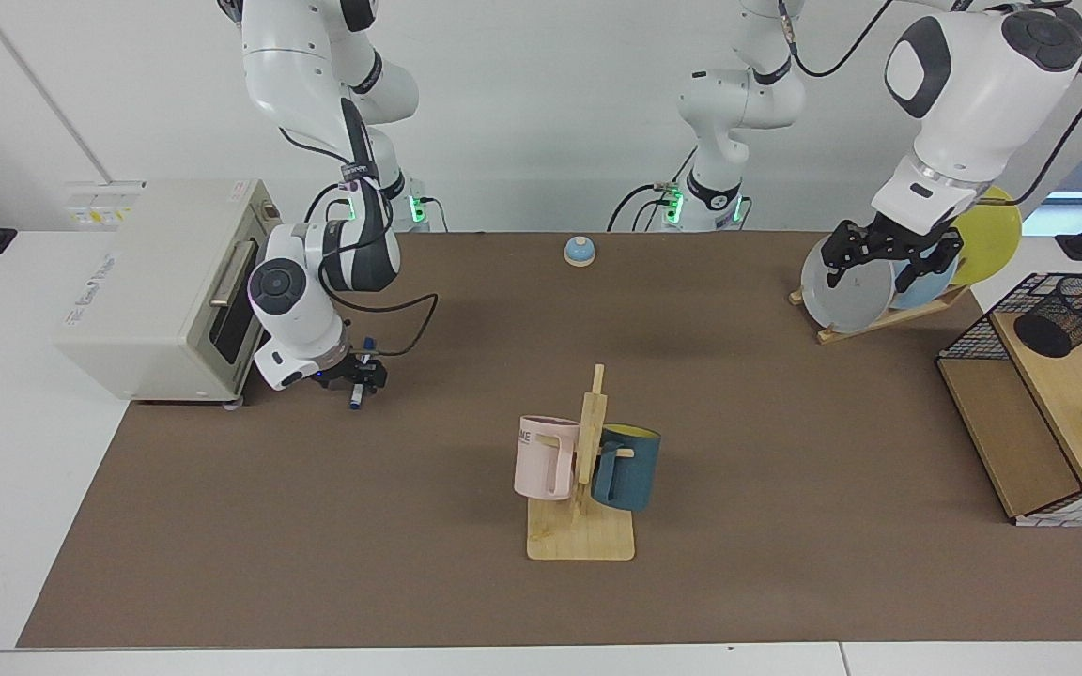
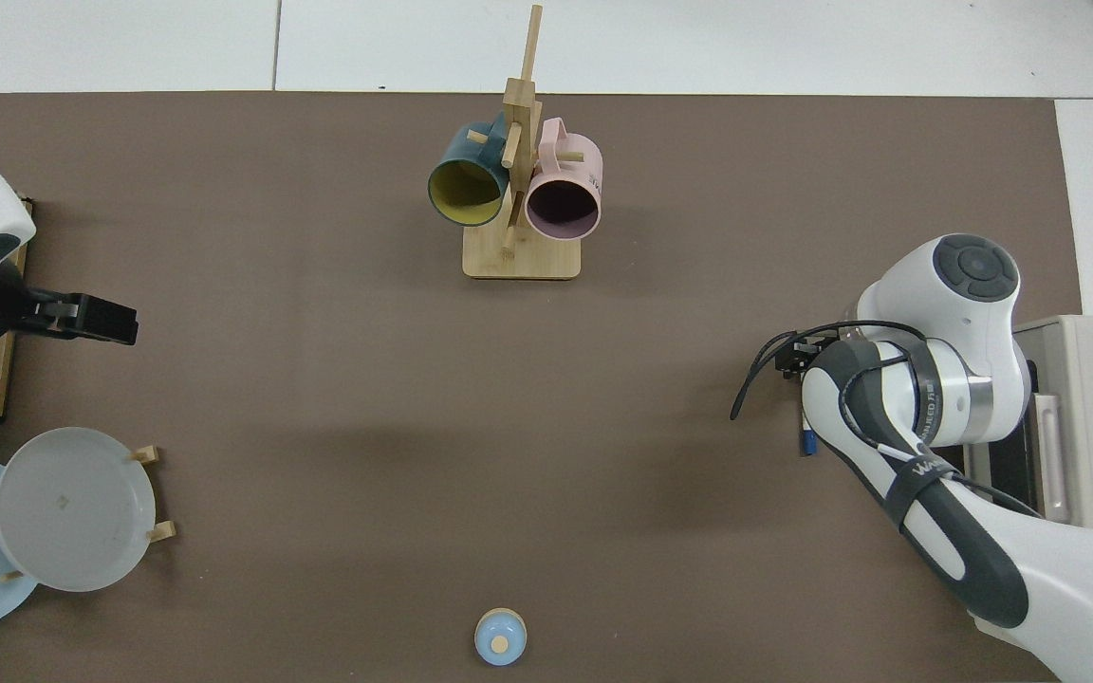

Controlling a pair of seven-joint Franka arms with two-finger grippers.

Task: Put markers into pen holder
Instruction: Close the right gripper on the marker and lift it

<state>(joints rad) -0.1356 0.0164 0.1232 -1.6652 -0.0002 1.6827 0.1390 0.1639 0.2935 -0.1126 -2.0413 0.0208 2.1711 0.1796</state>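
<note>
The white marker (image 1: 360, 371) with blue ends lies on the brown mat beside the toaster. My right gripper (image 1: 354, 379) is low over its middle, open, with a finger on either side of it. In the top view only the marker's blue end (image 2: 807, 442) peeks out from under the right arm. The black mesh pen holder (image 1: 1067, 314) rests tilted on the upper wooden shelf of the wire basket at the far right; the top view does not show it. My left gripper (image 1: 890, 255) waits open and holds nothing, high in front of the plate rack.
A toaster oven (image 1: 161, 286) stands just beside the right arm. A wooden mug tree (image 1: 583, 479) with a pink and a teal mug stands mid-table. Plates lean in a rack (image 1: 846, 286), a small blue bell (image 1: 579, 251) sits at the back, and the wire basket (image 1: 973, 329) stands at the right edge.
</note>
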